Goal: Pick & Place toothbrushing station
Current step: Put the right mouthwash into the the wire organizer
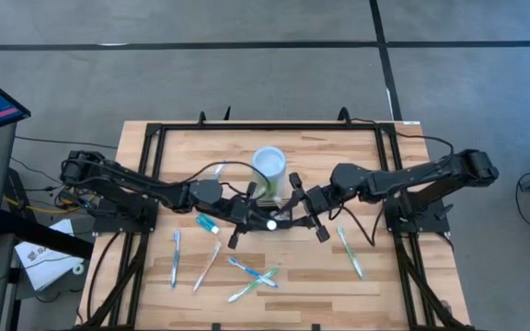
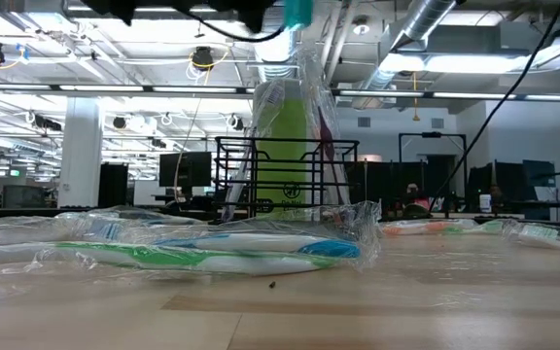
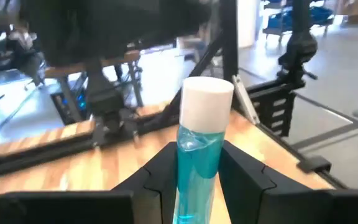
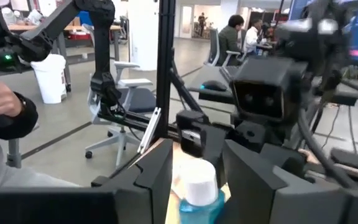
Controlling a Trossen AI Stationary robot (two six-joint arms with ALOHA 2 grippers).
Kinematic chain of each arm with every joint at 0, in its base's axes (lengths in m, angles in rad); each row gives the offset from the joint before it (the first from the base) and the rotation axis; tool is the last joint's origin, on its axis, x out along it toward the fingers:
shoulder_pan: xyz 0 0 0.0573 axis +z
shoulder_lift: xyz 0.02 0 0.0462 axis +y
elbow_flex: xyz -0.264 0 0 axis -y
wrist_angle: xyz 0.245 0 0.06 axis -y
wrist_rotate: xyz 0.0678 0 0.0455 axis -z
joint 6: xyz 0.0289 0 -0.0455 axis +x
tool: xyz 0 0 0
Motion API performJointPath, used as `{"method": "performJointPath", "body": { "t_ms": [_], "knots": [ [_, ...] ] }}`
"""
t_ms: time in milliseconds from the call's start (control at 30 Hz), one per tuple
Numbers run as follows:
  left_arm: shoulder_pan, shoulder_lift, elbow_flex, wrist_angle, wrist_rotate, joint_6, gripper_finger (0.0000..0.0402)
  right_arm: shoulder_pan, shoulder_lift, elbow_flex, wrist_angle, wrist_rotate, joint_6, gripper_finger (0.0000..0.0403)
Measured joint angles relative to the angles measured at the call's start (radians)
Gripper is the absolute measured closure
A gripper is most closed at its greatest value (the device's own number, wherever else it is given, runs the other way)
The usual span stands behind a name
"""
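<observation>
Gripping a blue bottle (image 3: 194, 168) w/ white cap, left end effector (image 1: 247, 221) meets right end effector (image 1: 313, 219) mid-table, just near of the caddy (image 2: 285, 175); right's fingers spread around the cap.

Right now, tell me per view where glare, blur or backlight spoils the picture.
Low view: ceiling lights backlight the scene, the plastic-wrapped toothbrush up close glints and looks soft, and the wire caddy is a dark outline. Left wrist view: the room behind the blue bottle is smeared. Right wrist view: background soft. High view: even light, no glare.
</observation>
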Motion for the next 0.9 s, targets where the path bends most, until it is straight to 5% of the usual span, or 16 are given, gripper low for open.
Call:
{"method": "performJointPath", "body": {
  "t_ms": [267, 900],
  "knots": [
    [0.001, -0.091, -0.120, 0.033, -0.116, -0.057, 0.0307, -0.005, -0.040, 0.000, -0.064, 0.000, -0.003, 0.0288],
    [0.001, -0.071, -0.248, 0.144, -0.296, -0.183, 0.0307, -0.005, -0.038, 0.000, -0.084, 0.000, -0.019, 0.0291]
  ]
}}
